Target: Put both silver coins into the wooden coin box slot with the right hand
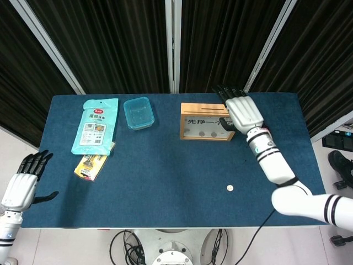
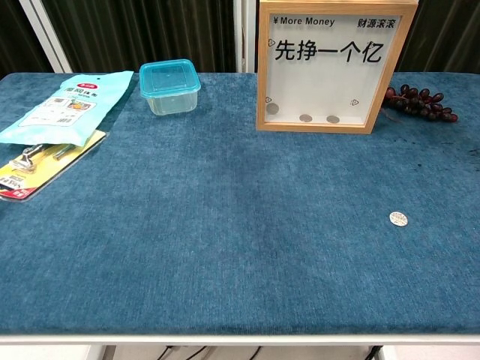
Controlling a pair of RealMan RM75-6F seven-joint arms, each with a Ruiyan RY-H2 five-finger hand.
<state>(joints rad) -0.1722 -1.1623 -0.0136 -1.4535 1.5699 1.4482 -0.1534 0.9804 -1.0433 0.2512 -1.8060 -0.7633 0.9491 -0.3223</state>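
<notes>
Blue-clothed table point(image 2: 225, 247) carries wooden coin box point(image 2: 334, 67), silver coin point(image 2: 397, 218), grapes point(image 2: 418, 103), teal lidded container point(image 2: 170, 86), two flat packets point(image 2: 56, 120).

My right hand point(image 1: 243, 112) hovers, fingers spread and holding nothing, at the right end of the box point(image 1: 205, 122), which stands near the table's point(image 1: 165, 176) far edge. One coin point(image 1: 230, 188) lies on the cloth toward the near right, well apart from the box. My left hand point(image 1: 25, 179) hangs open off the table's near left corner.
</notes>
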